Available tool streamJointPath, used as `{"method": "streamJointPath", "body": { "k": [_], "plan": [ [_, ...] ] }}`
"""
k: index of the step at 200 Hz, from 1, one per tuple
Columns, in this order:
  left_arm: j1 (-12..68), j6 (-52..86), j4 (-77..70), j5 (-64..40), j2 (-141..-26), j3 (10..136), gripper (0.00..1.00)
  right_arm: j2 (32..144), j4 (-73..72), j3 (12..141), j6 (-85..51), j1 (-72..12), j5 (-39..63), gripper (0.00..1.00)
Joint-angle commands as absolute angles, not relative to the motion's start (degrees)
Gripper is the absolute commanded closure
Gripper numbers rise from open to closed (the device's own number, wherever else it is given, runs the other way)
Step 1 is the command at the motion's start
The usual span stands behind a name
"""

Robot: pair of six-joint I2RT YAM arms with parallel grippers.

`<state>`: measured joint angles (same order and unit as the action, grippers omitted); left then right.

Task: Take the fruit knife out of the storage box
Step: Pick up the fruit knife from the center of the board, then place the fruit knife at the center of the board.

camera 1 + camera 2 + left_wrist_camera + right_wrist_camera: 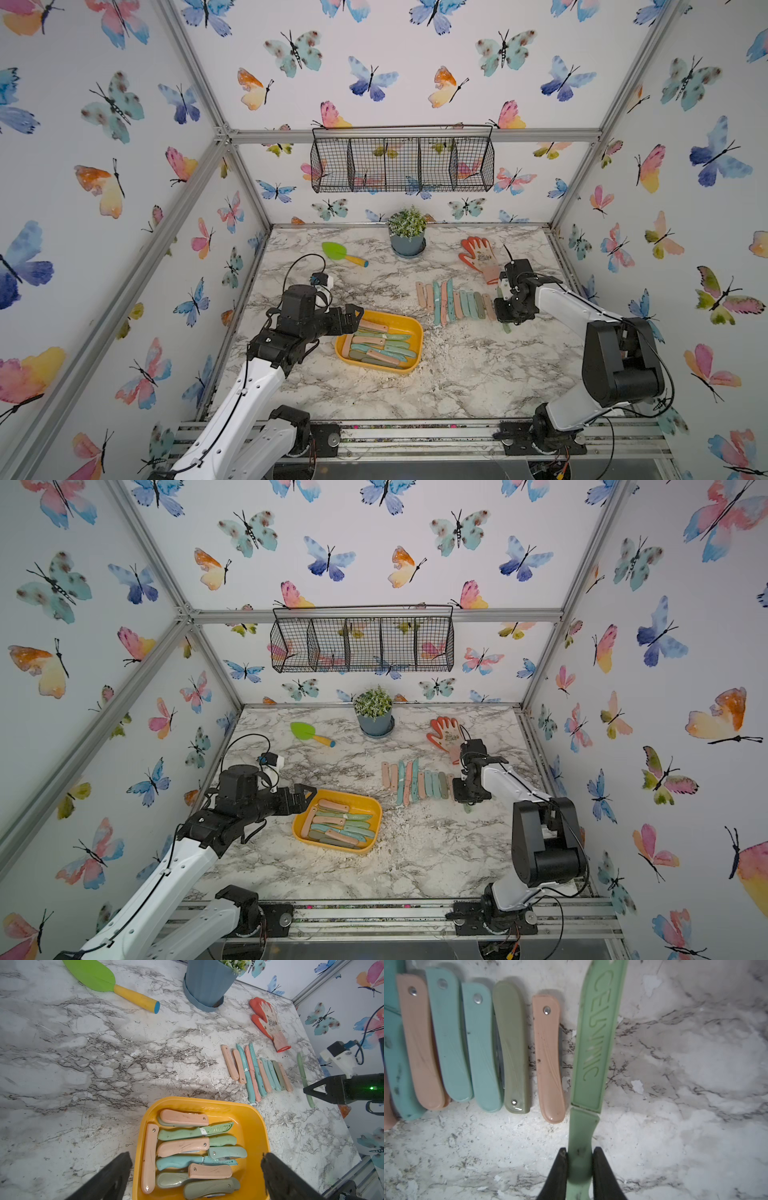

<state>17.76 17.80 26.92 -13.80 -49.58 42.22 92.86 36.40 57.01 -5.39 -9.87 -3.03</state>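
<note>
The yellow-orange storage box (399,318) (357,798) (249,1126) sits on the marble top, front left of centre. Several fruit knives (380,347) (193,1147) in pink, teal and green lie in it. My left gripper (353,318) (196,1156) hangs open over the box's left end, its fingers (120,1167) straddling the box. My right gripper (579,1153) (505,322) is shut on the handle of a light green sheathed fruit knife (593,1053) (303,1076) marked CERAMIC. It holds the knife low at the right end of a row of knives (455,305) (477,1043) on the table.
A blue plant pot (407,237) stands at the back centre. A green trowel with a yellow handle (343,253) lies to the pot's left, and an orange glove (482,257) lies behind the right arm. A black wire basket (401,162) hangs on the back wall.
</note>
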Motion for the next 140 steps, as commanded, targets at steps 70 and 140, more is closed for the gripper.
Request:
{"method": "streamJointPath", "body": {
  "k": [70,140],
  "plan": [
    [18.02,17.14,26.88,-12.92,-49.17,43.44,0.02,97.78,37.90,59.59,-4.10,-8.79,-5.41,0.79],
    [18.02,17.14,27.01,-12.39,-48.96,43.42,0.02,99.27,37.20,60.01,-3.86,-8.79,-4.25,0.77]
  ]
}}
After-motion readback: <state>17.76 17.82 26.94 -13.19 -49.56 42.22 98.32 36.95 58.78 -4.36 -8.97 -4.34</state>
